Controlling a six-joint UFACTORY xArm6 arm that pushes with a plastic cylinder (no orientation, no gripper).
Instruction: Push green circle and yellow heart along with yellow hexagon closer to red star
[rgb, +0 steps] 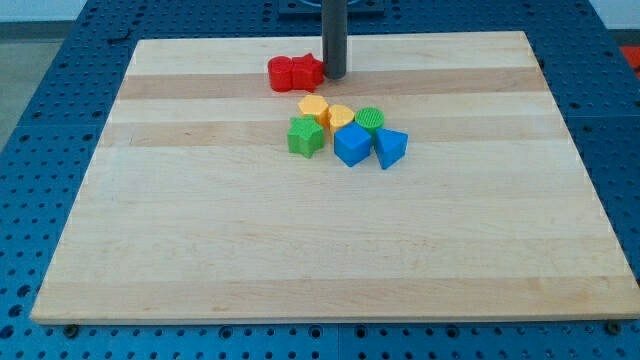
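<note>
A: Which is the largest element, and where do you stand on it?

B: The table (330, 250), a pale wooden board lying on a blue perforated base (40, 120). My rod (333, 35) descends from the view's top, and my tip (334, 76) rests on the board near its top edge, just beside the right end of the red blocks.

A: And your jaws?

B: I carry no jaws, only the straight dark rod; nothing is held.

A: Describe the red blocks.

B: Two red pieces sit touching each other at the view's top centre. The left one (281, 74) is rounded and blocky; the right one (308, 70) has a notched outline and may be the red star, though I cannot tell which is which from here.

A: Where are the task's blocks?

B: In a tight cluster just below the red pair, near but apart from it. The yellow hexagon (313, 107) is at the cluster's upper left, the yellow heart (340, 115) lies just to its right, touching it, and the green circle (369, 119) is at the upper right, beside the heart.

A: The remaining pieces?

B: A blue cube-like block (352, 145) sits below the heart, a blue wedge-shaped block (390, 147) touches its right side below the green circle, and a green star-shaped block (306, 137) lies at the cluster's lower left, under the hexagon.
</note>
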